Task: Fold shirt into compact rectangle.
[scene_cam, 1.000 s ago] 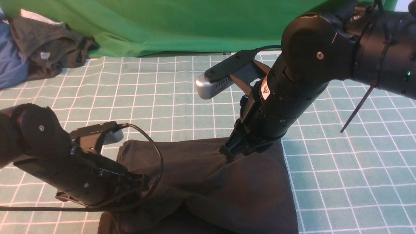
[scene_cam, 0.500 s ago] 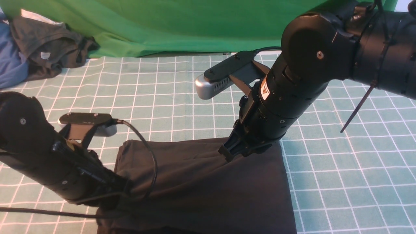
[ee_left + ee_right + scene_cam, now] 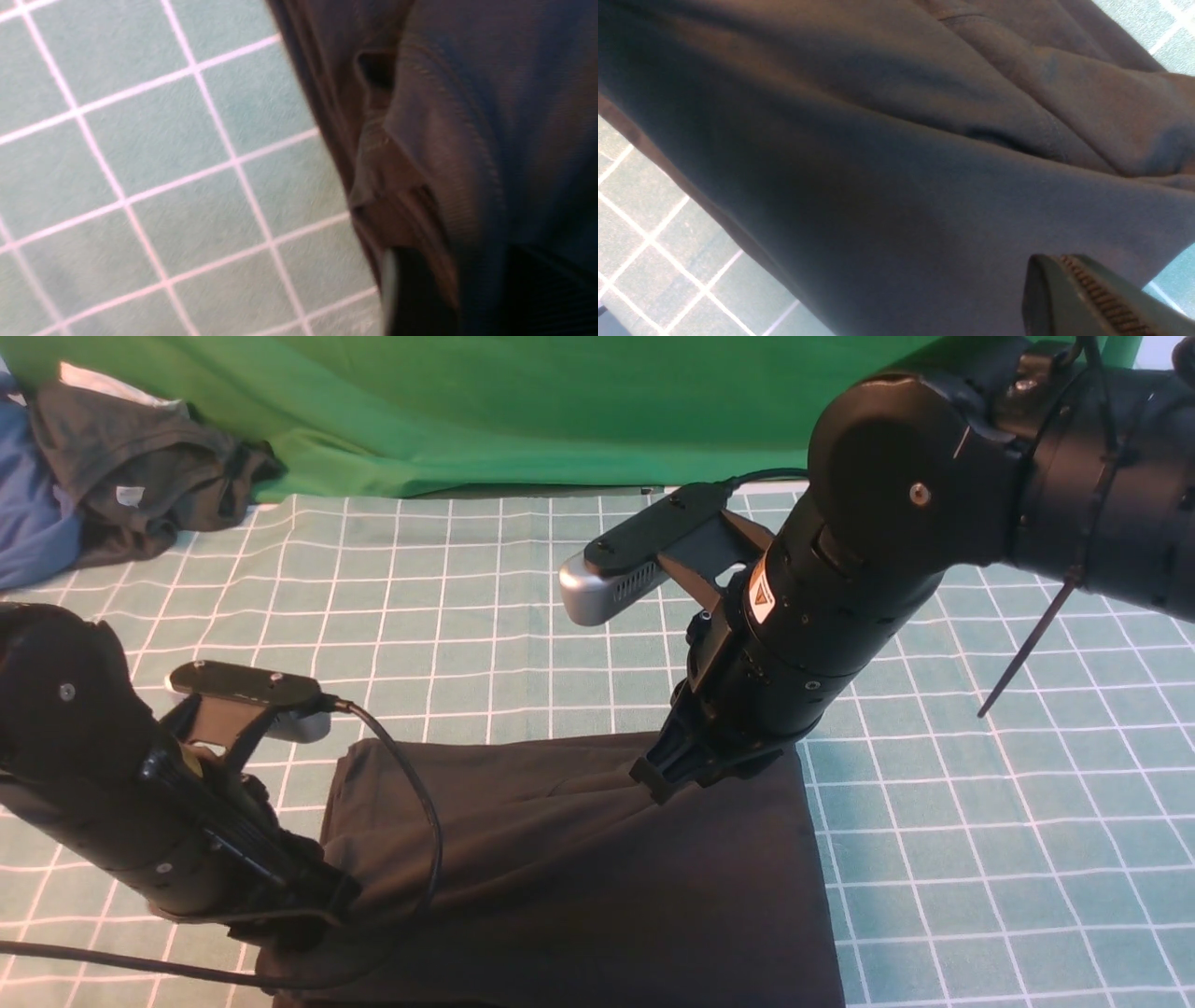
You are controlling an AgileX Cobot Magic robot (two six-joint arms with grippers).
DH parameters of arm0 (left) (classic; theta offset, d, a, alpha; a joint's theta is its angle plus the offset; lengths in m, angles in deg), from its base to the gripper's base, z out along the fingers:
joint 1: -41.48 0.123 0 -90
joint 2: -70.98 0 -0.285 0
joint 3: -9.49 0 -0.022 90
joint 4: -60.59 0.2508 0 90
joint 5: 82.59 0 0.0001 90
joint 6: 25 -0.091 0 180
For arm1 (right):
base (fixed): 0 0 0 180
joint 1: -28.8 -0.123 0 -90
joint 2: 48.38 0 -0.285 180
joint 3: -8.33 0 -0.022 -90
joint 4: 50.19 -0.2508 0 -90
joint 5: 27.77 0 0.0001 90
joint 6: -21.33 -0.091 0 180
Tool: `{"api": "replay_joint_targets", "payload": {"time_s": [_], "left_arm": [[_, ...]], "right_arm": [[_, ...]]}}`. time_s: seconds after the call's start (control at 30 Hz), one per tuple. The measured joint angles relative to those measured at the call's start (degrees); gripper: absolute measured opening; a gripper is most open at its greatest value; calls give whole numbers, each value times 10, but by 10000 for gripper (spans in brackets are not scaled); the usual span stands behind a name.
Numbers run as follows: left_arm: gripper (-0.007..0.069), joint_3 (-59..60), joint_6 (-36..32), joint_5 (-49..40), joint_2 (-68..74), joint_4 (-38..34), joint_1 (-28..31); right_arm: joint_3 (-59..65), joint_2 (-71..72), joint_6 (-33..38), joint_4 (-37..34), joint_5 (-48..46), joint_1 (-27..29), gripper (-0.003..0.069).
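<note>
shirt (image 3: 579,877) sits at near edge of desk (image 3: 980,803), approx centre, folded to a rough dark block; its near part runs out of front view. R gripper (image 3: 658,782) is above shirt's far part, right of middle, jaws closed, empty. Creases run diag. from below it toward shirt's near-left corner. R wrist view: one ribbed finger pad (image 3: 1101,303) w/ cloth stretched across in front of it. L gripper (image 3: 317,915) at shirt's near-left corner, buried in fabric; partly open. L wrist view is blurred, only hem folds next to grid cover. Far-left corner of desk: dark grey garment (image 3: 140,467) w/ small white tag, beside blue cloth (image 3: 28,523). Green cloth (image 3: 513,411) along far edge.
</note>
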Motion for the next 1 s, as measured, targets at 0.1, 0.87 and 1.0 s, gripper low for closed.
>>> {"api": "replay_joint_targets", "payload": {"time_s": [0.1,0.87,1.0], "left_arm": [[377,-14,5,-26,-7,9,0],[6,-109,12,-46,-42,-137,0],[2,-108,9,-40,11,-145,0]], "right_arm": [[0,0,7,0,0,0,25],[20,15,-7,41,-91,45,18],[76,15,-6,3,-68,45,16]]}}
